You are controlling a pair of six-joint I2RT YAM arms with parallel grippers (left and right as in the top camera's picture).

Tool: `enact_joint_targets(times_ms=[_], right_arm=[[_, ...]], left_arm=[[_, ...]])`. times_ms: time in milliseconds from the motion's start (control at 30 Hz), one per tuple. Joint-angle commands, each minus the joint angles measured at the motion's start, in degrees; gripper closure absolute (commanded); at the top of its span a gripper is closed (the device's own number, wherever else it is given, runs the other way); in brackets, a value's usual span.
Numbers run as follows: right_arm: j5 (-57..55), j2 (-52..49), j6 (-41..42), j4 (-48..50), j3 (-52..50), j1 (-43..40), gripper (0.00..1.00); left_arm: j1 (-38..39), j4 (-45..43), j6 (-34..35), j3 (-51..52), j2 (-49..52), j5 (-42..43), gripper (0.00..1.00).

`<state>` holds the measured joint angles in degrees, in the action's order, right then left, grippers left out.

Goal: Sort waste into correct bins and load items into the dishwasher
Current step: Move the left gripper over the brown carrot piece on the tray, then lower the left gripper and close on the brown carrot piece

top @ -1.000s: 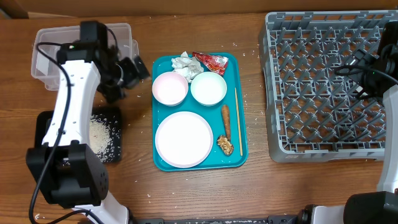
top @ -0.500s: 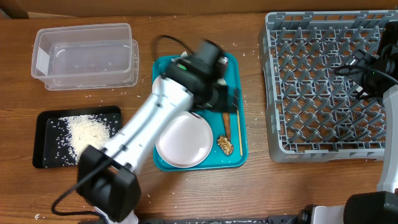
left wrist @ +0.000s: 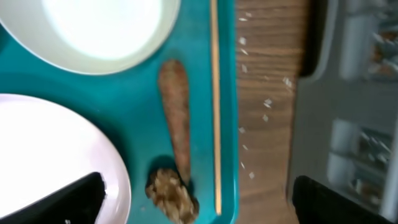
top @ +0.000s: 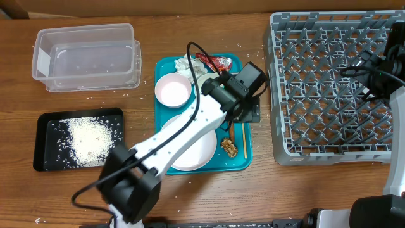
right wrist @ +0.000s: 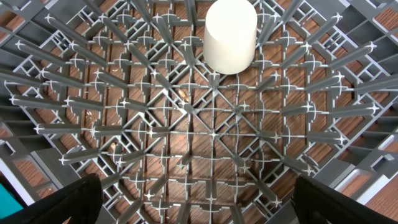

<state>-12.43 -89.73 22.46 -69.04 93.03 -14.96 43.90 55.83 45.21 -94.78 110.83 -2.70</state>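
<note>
Setting: robot test bench, lab-type, staged as kitchen clear-up. Evidence: wood-grain table [top: 266, 190]; grey dish rack [top: 329, 155] at frame right; teal tray [top: 237, 163] at centre; white cabled robot arm [top: 190, 126] reaching from lower left.

The left gripper [top: 245, 114] hangs over the right side of the serving tray [left wrist: 137, 93]. Below it lies the sausage piece [left wrist: 176, 112], with the crumbly bit [left wrist: 171, 193] touching its near end. The stick [left wrist: 215, 106] lies just to their right, along the rim. The plate [left wrist: 56, 162] is to the gripper's left and a bowl [left wrist: 106, 31] ahead. The dish rack [top: 329, 88] stands to its right on the tabletop [top: 190, 202]. The cup [right wrist: 231, 34] stands in the dish rack, ahead of the right gripper [right wrist: 199, 205].
</note>
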Motion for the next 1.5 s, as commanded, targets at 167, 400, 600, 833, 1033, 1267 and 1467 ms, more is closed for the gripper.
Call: enact_joint_targets(times_ms=[167,400,600,833,1033,1267,1467], right_arm=[[-0.4,0.4,0.3,0.2,1.0,0.0,0.0],[-0.4,0.4,0.3,0.1,1.0,0.0,0.0],[-0.4,0.4,0.3,0.1,1.0,0.0,0.0],[-0.4,0.4,0.3,0.2,1.0,0.0,0.0],[-0.4,0.4,0.3,0.1,1.0,0.0,0.0],[-0.4,0.4,0.3,0.1,1.0,0.0,0.0],[-0.4,0.4,0.3,0.1,1.0,0.0,0.0]], left_arm=[[-0.4,-1.9,5.2,-0.6,9.2,0.9,0.19],[-0.4,-4.1,5.6,-0.6,13.1,0.6,0.25],[-0.4,-4.9,5.6,-0.6,14.3,-3.0,0.31],[-0.3,-4.7,5.6,-0.6,14.4,-4.7,0.42],[0.0,-3.8,6.1,-0.6,14.4,-5.5,0.44],[0.1,-3.8,6.3,-0.5,14.5,-6.5,0.51],[0.5,-3.8,6.4,-0.1,14.6,-6.5,0.51]])
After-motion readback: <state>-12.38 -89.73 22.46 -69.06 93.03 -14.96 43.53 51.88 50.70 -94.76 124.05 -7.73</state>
